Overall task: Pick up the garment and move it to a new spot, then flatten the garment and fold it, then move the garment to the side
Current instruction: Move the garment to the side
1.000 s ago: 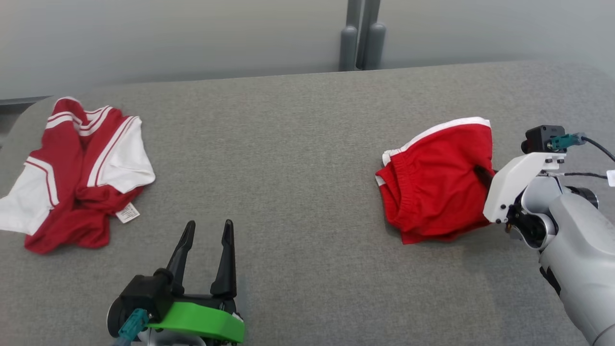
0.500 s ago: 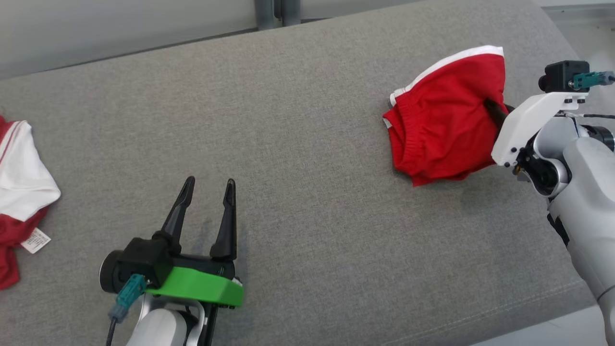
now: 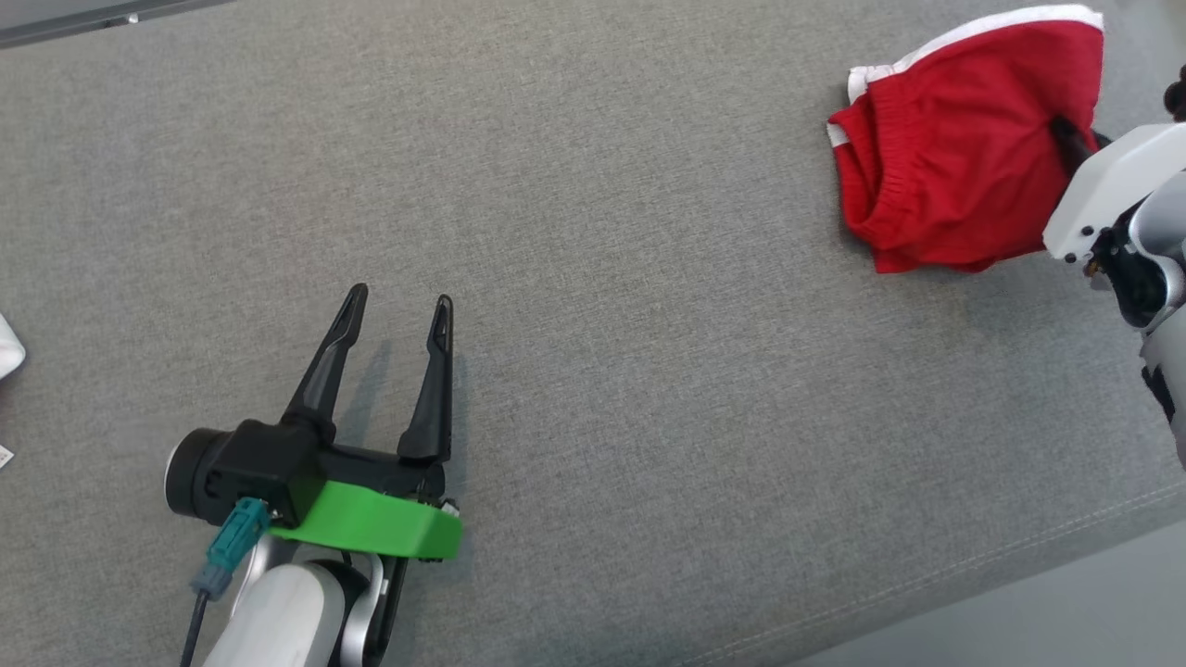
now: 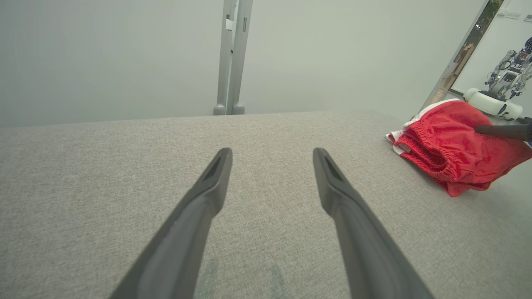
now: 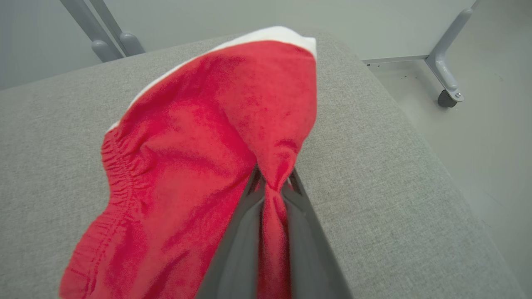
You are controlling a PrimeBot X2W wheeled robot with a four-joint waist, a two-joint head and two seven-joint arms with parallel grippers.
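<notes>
Here, one red garment (image 3: 954, 157) with white trim sits bunched on the grey padded surface (image 3: 649, 324). A fold of it is pinched between the two pressed-together fingers of the right gripper (image 5: 274, 179). The left gripper (image 3: 399, 298) hangs well apart from it, its two fingers spread over bare padding.

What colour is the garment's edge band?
White band on the red garment; clearest in right wrist view.
</notes>
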